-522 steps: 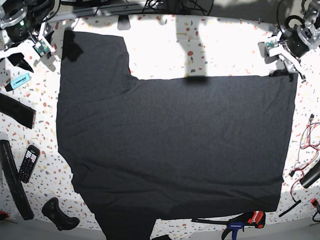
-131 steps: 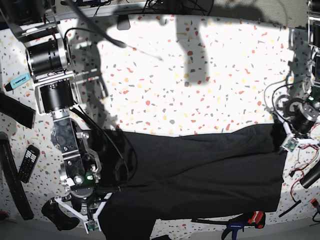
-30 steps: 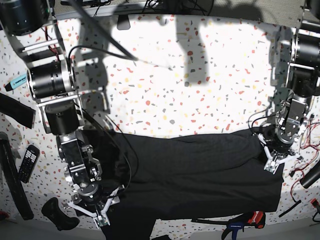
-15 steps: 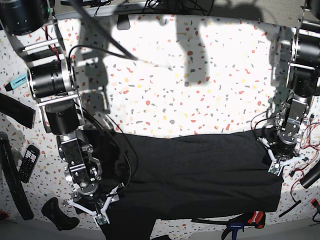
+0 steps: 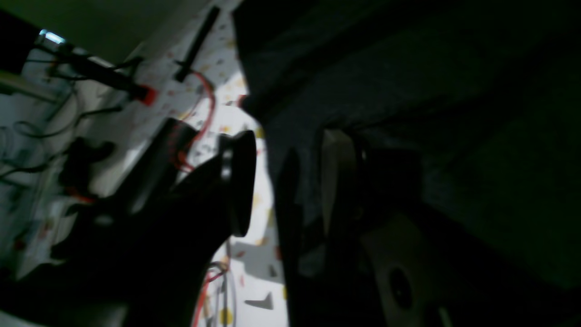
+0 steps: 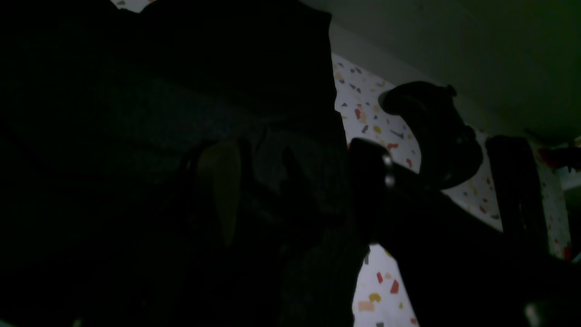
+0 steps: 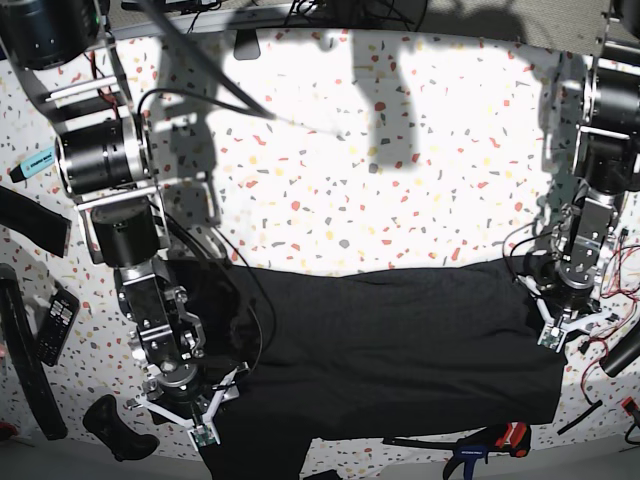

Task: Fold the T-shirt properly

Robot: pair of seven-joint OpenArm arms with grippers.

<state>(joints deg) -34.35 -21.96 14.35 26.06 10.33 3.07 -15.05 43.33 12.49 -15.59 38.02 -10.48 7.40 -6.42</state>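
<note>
While I watch the base view, the T-shirt (image 7: pixel 400 345) lies folded into a long dark band across the near half of the speckled table (image 7: pixel 350 150), reaching from my right arm on the scene's left to my left arm on the scene's right. One sleeve hangs toward the near edge at the left end.

My left hand (image 7: pixel 568 335) sits at the shirt's right edge, pointed down at the table. From its wrist camera I see the left hand (image 5: pixel 286 181) with its two fingers (image 5: pixel 238 177) spread apart: the dark one stands over bare table just off the cloth, and the pale one rests on the shirt (image 5: pixel 408 81), whose edge runs between them. Nothing is pinched there.

My right hand (image 7: pixel 185 415) is down at the shirt's near left corner, beside the sleeve. Its wrist view is very dark, but I make out the right hand (image 6: pixel 290 190) with fingers held wide, the pale finger (image 6: pixel 222 190) over the cloth (image 6: pixel 159 113) and the dark one at the cloth's edge toward the table. Whether fabric is caught between them I cannot tell.

A black remote (image 7: pixel 55 325) lies on the table at far left, well apart from the shirt.
</note>
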